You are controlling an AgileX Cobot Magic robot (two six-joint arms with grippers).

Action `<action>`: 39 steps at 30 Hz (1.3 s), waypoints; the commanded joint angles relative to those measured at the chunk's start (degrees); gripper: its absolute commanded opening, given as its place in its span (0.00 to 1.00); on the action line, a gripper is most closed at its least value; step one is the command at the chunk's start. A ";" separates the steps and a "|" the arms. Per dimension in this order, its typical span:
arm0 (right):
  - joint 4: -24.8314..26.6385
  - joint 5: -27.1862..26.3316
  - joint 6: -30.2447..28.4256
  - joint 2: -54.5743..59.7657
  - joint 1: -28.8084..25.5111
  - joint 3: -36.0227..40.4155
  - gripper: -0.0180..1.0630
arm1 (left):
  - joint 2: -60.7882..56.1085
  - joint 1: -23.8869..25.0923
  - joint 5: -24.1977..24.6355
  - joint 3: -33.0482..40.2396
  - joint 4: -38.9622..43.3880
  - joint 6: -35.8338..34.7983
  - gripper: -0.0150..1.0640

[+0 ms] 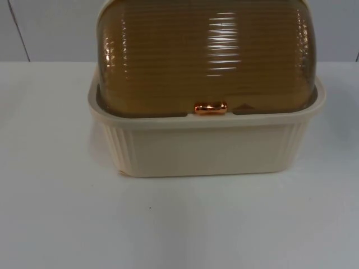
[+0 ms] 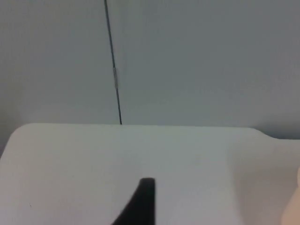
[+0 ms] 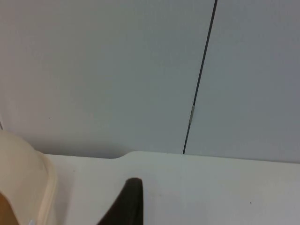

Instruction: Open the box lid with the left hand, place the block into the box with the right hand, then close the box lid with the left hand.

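Note:
A cream box (image 1: 207, 148) with ribbed walls stands in the middle of the table. Its amber see-through domed lid (image 1: 205, 56) is down, and a copper handle (image 1: 211, 108) sits at the lid's front edge. My left gripper (image 2: 143, 204) hangs over bare table to the left of the box, whose cream side (image 2: 293, 206) is close by. My right gripper (image 3: 126, 201) hangs over the table to the right of the box, near its cream rim (image 3: 33, 187). Both grippers point at the grey wall, and both arms wait.
White table top (image 1: 179, 224) spreads in front of the box and to both sides. The grey partition wall (image 1: 50, 28) stands behind, with a dark vertical seam (image 2: 112, 65) in it.

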 commanded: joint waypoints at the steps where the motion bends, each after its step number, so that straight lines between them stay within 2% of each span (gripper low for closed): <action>1: 0.09 -0.41 0.05 -0.35 0.24 -0.01 0.88 | -0.39 0.11 -1.43 0.12 -0.94 -1.37 0.99; 14: -0.02 -0.41 0.21 -0.73 0.24 -0.01 0.88 | -0.39 0.11 -1.02 0.12 -1.04 -1.37 0.99; 16: -0.12 -0.41 0.33 -2.14 0.24 -0.01 0.88 | -1.50 0.11 1.28 0.12 -0.43 -1.37 0.99; 18: -0.12 -0.29 0.23 -3.72 0.24 -0.01 0.88 | -3.38 0.56 5.93 0.12 0.20 -1.37 0.99; 23: 0.17 -0.29 2.38 -5.53 0.24 -0.01 0.88 | -5.23 0.56 7.27 0.12 0.86 -1.37 0.99; 27: 0.17 6.57 4.86 -5.58 0.24 0.11 0.88 | -6.52 0.56 10.43 0.83 1.29 -1.37 0.99; 31: 0.17 8.94 4.86 -6.36 0.24 2.21 0.88 | -8.04 0.56 12.20 3.04 1.29 -1.37 0.99; 33: 0.17 6.91 4.95 -7.51 0.12 5.77 0.88 | -11.05 0.56 7.25 8.49 -0.43 -1.24 0.99; 34: 0.17 6.91 4.95 -7.51 0.12 5.77 0.88 | -11.05 0.56 7.25 8.49 -0.43 -1.24 0.99; 35: 0.17 6.16 5.67 -8.42 0.12 7.54 0.88 | -13.28 0.61 4.96 12.06 -1.20 -1.24 0.99; 37: 0.17 5.32 5.98 -10.54 0.12 11.98 0.88 | -17.18 0.61 4.28 16.62 -1.37 2.00 0.99; 39: 0.17 2.17 5.98 -12.78 0.12 15.64 0.88 | -21.42 0.50 4.06 19.64 -3.01 4.37 0.99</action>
